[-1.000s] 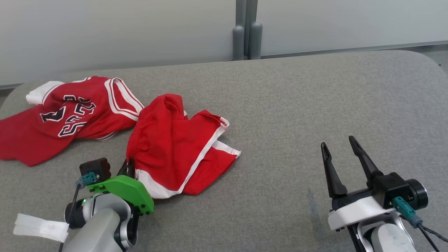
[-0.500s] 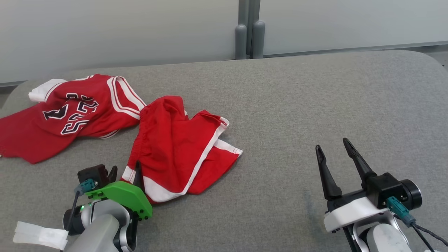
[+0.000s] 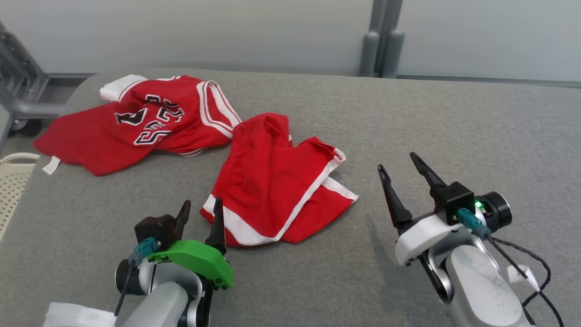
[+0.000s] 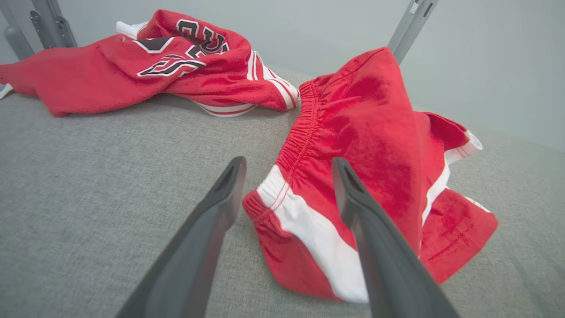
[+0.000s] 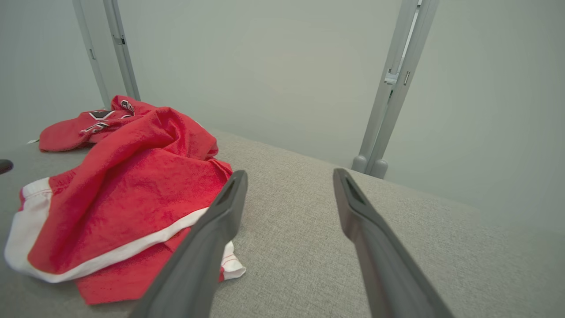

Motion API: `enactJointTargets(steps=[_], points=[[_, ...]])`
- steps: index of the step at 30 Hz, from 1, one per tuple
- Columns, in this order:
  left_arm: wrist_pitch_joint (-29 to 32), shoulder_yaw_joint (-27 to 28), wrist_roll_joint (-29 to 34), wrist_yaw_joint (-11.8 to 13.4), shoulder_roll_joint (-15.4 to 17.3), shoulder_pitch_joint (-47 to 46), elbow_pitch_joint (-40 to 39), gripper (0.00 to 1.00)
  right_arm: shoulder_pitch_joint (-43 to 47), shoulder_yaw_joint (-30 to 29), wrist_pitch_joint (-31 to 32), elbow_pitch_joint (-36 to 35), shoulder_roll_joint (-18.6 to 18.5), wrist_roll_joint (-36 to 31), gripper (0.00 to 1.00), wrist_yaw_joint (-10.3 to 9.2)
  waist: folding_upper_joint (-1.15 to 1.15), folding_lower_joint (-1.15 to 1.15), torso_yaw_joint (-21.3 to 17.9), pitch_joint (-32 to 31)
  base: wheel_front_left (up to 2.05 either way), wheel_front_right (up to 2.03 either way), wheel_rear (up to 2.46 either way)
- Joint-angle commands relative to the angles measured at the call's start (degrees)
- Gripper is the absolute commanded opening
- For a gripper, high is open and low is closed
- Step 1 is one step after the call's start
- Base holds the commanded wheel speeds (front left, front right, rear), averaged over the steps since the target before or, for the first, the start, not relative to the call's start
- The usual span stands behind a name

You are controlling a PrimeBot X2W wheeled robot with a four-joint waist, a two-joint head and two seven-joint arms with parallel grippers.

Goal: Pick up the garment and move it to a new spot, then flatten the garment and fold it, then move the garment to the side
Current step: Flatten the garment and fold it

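The garment, red shorts (image 3: 272, 181) with white side stripes, lies crumpled on the grey padded table (image 3: 454, 113), left of centre. My left gripper (image 3: 202, 202) stands open just short of the shorts' near waistband corner, nothing between its fingers. In the left wrist view that corner of the shorts (image 4: 362, 132) lies just ahead of the left gripper (image 4: 288, 161). My right gripper (image 3: 397, 161) is open over bare table, right of the shorts. The right wrist view has the shorts (image 5: 132, 185) to the left of the right gripper (image 5: 290, 173).
A red jersey (image 3: 150, 122) with dark lettering lies crumpled at the table's far left, touching the shorts' far end. A white perforated basket (image 3: 11, 181) and a grey metal frame (image 3: 18, 91) stand beyond the left edge. Two grey posts (image 3: 383, 41) rise behind the table.
My left gripper has opened, let go of the shorts' waistband corner and drawn back a little. The camera has turned left, so the whole picture has shifted right.
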Motion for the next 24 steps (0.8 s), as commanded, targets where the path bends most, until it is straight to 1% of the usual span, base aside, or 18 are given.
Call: enactJointTargets(steps=[1,6,11,16,22,23,24], points=[[-0.3,0.3,1.0,0.5,-0.3,1.1,-1.6,1.00,-1.9,0.1,-0.2,2.0,-0.2,-0.6,1.00,0.00,0.31,0.00,5.2,0.9,0.00,0.00,0.00],[-0.2,0.9,4.0,1.4,-0.8,3.1,-7.3,1.00,-8.0,-0.6,-0.2,11.2,-0.4,-2.0,1.00,0.00,0.31,0.00,10.3,1.9,0.00,0.00,0.00],[-0.2,1.9,6.3,2.3,-1.0,4.8,-11.9,1.00,-12.4,-1.2,-0.2,19.4,-1.2,-2.7,1.00,0.00,0.31,0.00,13.8,3.0,0.00,0.00,0.00],[-0.2,2.8,7.5,2.8,-1.1,6.2,-15.0,1.00,-15.5,-2.4,-0.2,26.3,-2.2,-3.5,1.00,0.00,0.31,0.00,15.8,3.8,0.00,0.00,0.00],[-0.2,3.5,8.3,3.2,-1.2,7.4,-16.8,1.00,-18.1,-4.1,-0.2,31.5,-2.6,-3.4,1.00,0.00,0.31,0.00,16.8,4.4,0.00,0.00,0.00],[-0.2,3.7,8.4,3.1,-1.1,7.5,-16.9,1.00,-18.4,-4.2,-0.2,32.2,-2.6,-3.4,0.84,0.00,0.31,0.00,16.8,4.5,0.00,0.00,0.00],[-0.2,3.8,8.5,3.1,-1.1,7.6,-17.0,1.00,-18.8,-4.3,-0.2,32.9,-2.6,-3.2,0.55,0.00,0.31,0.00,16.8,4.6,0.00,0.00,0.00]])
